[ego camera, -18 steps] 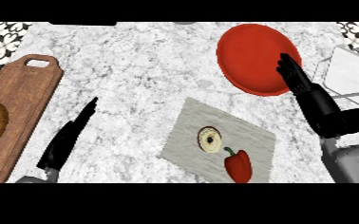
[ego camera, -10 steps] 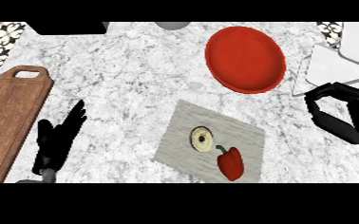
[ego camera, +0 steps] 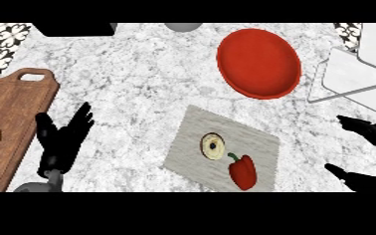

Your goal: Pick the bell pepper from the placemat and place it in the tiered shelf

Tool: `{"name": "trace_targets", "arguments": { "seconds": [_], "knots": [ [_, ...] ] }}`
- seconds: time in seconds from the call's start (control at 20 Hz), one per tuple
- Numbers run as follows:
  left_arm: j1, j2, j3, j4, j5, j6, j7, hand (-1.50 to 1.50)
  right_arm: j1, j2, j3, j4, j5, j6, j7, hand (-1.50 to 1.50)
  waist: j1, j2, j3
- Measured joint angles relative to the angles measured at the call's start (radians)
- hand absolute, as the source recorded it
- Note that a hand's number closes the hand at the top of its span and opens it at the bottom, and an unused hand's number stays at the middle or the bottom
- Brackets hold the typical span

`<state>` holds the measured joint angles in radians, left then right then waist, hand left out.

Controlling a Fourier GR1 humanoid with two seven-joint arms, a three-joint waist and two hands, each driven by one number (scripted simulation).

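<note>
A red bell pepper (ego camera: 243,172) with a green stem lies on the grey placemat (ego camera: 253,138), near its front edge. The white tiered shelf (ego camera: 343,75) stands at the right edge of the counter. My right hand (ego camera: 357,152) shows only at the right edge, fingers and thumb spread wide apart, to the right of the pepper and clear of it. My left hand (ego camera: 64,139) rests open at the lower left, fingers up, beside the wooden board.
A pale bagel-like ring (ego camera: 213,146) lies on the placemat just left of the pepper. A red plate (ego camera: 258,62) sits behind the mat. A wooden cutting board (ego camera: 22,114) lies along the left edge. Dark and grey objects (ego camera: 73,28) line the back.
The view has barely changed. My right hand has dropped from beside the red plate to the lower right edge and spread wide.
</note>
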<state>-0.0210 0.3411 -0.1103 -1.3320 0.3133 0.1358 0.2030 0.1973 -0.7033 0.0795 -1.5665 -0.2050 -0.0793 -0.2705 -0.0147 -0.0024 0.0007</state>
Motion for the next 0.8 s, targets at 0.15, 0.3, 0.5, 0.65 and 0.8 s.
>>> {"name": "trace_targets", "arguments": {
  "seconds": [0.15, 0.3, 0.5, 0.65, 0.8],
  "knots": [
    [-0.010, -0.003, 0.006, -0.012, 0.003, 0.003, 0.028, 0.00, 0.056, -0.068, -0.009, -0.113, -0.018, 0.076, 0.040, -1.50, -0.002, -0.001, -0.001],
    [-0.011, -0.005, 0.018, 0.001, 0.004, -0.004, 0.027, 0.00, 0.107, -0.117, -0.015, -0.234, -0.026, 0.125, 0.104, -1.50, -0.001, -0.001, -0.002],
    [-0.015, -0.015, 0.023, 0.009, -0.003, -0.007, 0.019, 0.00, 0.127, -0.163, 0.017, -0.423, 0.007, 0.127, 0.286, -1.50, 0.003, -0.001, -0.002],
    [-0.006, -0.018, 0.021, 0.003, -0.011, -0.012, 0.011, 0.00, 0.122, -0.174, 0.066, -0.544, 0.067, 0.092, 0.459, -1.50, 0.009, -0.001, -0.002],
    [-0.027, -0.026, 0.017, 0.004, -0.015, -0.012, 0.033, 0.00, 0.063, -0.160, 0.120, -0.620, 0.134, 0.048, 0.651, -1.50, 0.016, 0.001, -0.002]
  ]
}}
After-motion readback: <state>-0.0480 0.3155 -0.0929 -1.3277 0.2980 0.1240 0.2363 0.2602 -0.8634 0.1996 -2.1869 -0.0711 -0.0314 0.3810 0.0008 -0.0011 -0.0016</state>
